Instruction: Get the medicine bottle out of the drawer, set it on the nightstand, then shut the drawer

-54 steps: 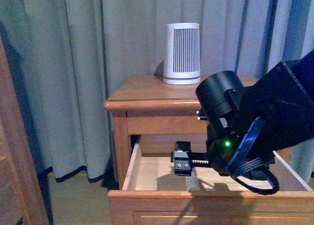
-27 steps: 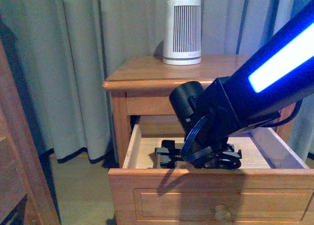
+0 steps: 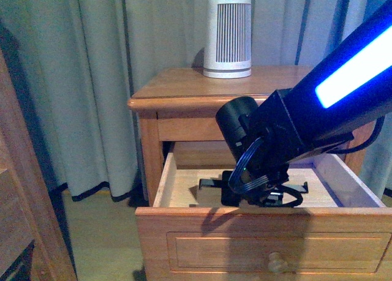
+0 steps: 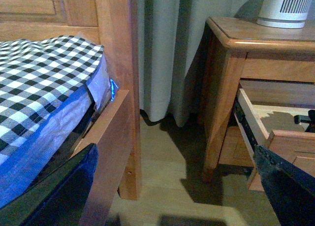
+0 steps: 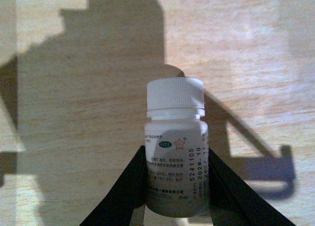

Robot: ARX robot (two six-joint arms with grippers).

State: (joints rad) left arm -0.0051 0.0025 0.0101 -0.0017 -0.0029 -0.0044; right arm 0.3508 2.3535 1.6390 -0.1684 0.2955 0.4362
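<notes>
Landmark: the nightstand (image 3: pixel 149 147), orange-brown wood, with grey curtains (image 3: pixel 92 79) hanging behind it.

- The drawer (image 3: pixel 245 247), just under the counter (image 3: pixel 184 84), stands pulled well out toward us. Its inside is pale wood, and its round knob (image 3: pixel 276 263) shows low on the front panel.
- The right arm (image 3: pixel 318 119), black with a lit blue strip, slants down from beside the nightstand into the open drawer. The right hand (image 3: pixel 256 194) sits low inside, partly hidden by the drawer front.
- In the right wrist view, the medicine bottle (image 5: pixel 177 137) is inside the drawer, over its pale floor. It is white with a ribbed white cap and a small printed label with a green mark and a red star.
- Two black fingers (image 5: pixel 125 191) press the bottle's lower body from either side, closed to the bottle's width, with the cap clear of them. We cannot tell whether the bottle rests on the drawer floor or hangs just above it. Hard shadows of the hand and bottle fall across the wood.
- We make out nothing else in the stretch of drawer floor that shows.
- A white ribbed tapered cylinder (image 3: pixel 228 36) stands upright on the counter toward the back edge, above the drawer.
- The left hand (image 4: pixel 174 152) is held out to the side of the nightstand, over the floor between it and the bed frame (image 4: pixel 115 88). Its fingers are spread wide and hold nothing.
- Checked bedding (image 4: pixel 39 88) lies on the bed.
</notes>
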